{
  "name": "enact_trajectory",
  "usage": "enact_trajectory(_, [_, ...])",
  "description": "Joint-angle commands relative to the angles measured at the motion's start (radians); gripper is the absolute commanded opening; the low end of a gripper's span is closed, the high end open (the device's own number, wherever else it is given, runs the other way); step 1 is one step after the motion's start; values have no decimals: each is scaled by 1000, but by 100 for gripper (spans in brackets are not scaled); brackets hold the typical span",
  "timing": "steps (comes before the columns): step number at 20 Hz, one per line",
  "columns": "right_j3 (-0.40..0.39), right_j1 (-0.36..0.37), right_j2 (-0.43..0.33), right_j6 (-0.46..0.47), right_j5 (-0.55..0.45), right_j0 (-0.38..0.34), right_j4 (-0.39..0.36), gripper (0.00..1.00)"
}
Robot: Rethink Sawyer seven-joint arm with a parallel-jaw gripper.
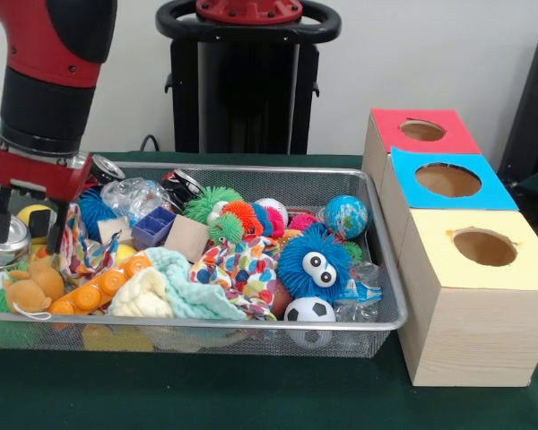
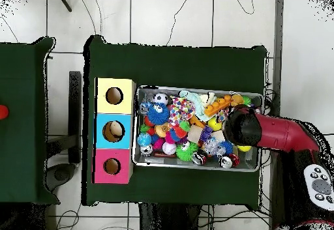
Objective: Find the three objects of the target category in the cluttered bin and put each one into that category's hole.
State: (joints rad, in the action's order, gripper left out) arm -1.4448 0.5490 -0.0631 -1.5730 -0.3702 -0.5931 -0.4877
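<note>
Wire mesh bin (image 1: pixel 390 269) on green bench (image 1: pixel 206 394), heaped with toys: blue fuzzy ball with eyes (image 1: pixel 314 262), small football (image 1: pixel 308 310), globe ball (image 1: pixel 346 215), orange plush (image 1: pixel 34 287), patterned cloth (image 1: pixel 242 264), wooden cube (image 1: pixel 186 238). Crushed cans: one at bin's left end (image 1: pixel 4 240), two along far wall (image 1: pixel 104 167) (image 1: pixel 183 184). Gripper (image 1: pixel 29 219) hangs over left end, jaws spread apart, nothing held, one finger beside left-end can. Three boxes right of bin; red-topped box's hole (image 1: pixel 422 131) farthest back, dark inside, contents not visible.

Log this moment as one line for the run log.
gripper: open, over bin's end farthest from boxes | wire bin: full of toys | can: at back edge | red-topped hole: empty
</note>
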Motion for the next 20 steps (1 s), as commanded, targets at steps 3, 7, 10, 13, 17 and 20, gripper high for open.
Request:
enact_trajectory(3, [-44, -67, -185, 44, 65, -66, -38, 100])
enact_trajectory(7, [-39, -61, -171, 34, 67, -59, -56, 100])
enact_trajectory(10, [-40, -65, -182, 41, 69, -67, -59, 100])
enact_trajectory(13, [-44, -67, -196, 47, 57, -77, -52, 100])
enact_trajectory(17, [-45, -74, -201, 44, 49, -85, -51, 100])
enact_trajectory(20, [-33, -83, -179, 35, 36, -71, -60, 100])
